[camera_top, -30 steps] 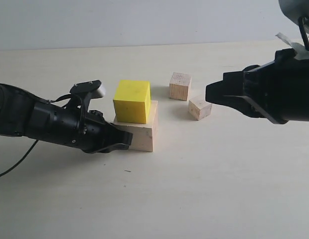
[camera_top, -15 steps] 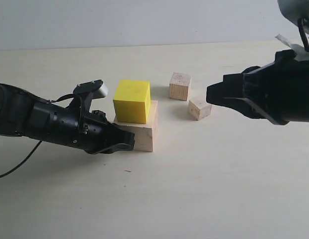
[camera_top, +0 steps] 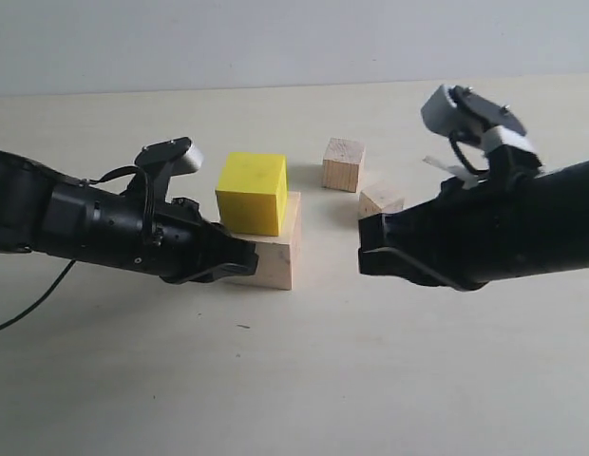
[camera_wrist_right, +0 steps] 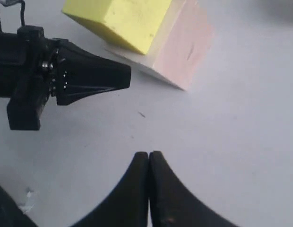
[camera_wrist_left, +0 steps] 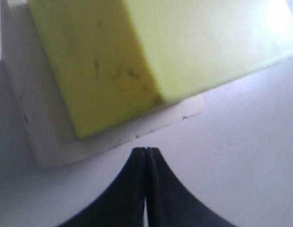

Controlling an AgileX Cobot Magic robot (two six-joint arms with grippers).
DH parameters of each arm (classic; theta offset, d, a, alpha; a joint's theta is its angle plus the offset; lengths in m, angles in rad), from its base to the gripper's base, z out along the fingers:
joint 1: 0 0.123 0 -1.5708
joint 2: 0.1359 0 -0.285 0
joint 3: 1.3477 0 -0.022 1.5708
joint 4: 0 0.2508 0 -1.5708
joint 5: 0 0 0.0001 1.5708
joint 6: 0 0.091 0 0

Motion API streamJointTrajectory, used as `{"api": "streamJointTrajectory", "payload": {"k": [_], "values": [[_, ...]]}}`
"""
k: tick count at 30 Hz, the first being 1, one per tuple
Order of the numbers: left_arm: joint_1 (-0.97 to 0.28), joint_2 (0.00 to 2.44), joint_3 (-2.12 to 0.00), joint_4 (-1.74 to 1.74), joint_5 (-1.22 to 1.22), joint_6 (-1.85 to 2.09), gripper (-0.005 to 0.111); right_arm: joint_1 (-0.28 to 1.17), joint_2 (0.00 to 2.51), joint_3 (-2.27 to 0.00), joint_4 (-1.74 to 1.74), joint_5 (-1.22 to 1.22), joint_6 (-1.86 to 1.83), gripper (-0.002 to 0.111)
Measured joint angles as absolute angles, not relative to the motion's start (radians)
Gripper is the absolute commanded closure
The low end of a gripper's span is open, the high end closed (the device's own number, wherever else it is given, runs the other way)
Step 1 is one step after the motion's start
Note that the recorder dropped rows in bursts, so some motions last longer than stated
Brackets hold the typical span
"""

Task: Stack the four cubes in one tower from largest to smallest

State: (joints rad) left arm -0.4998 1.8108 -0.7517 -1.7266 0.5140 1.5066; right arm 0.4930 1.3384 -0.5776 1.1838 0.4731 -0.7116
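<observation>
Left fingers (camera_wrist_left: 142, 163) and right fingers (camera_wrist_right: 144, 165) are each seen pressed together, with nothing pinched between them. Left of centre in the exterior view, the yellow cube (camera_top: 249, 195) is seated on the pale cube (camera_top: 278, 258). It is set toward that block's left side, so a strip of pale top is left bare on the right. The larger tan cube (camera_top: 343, 163) is placed on the bench (camera_top: 304, 380) at upper centre, apart from the stack. The smallest tan cube (camera_top: 378, 200) is found just to its lower right, partly hidden behind the right arm. The left fingers (camera_top: 239, 263) are held low against the lower left of the pale cube. In the left wrist view their tips are shown just short of its edge. The right fingers (camera_top: 370, 249) are pointed at the stack from right of centre, with bare bench left between them and the stack.
</observation>
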Motion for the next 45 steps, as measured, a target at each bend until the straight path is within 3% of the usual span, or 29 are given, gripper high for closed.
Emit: {"api": "streamJointTrajectory", "payload": {"k": [9,18,45], "values": [[-0.402,1.755,-0.630,-1.704,0.511,1.521,0.107,0.493,1.610,-0.578,1.656,0.595,-1.158,0.108],[-0.241,1.731,-0.584,-1.690,0.626,1.547,0.107,0.493,1.770,-0.683,1.735,0.685,-1.278,0.108],[-0.231,1.731,-0.580,-1.683,0.684,1.551,0.107,0.493,1.890,-0.793,1.739,0.594,-1.253,0.108]]}}
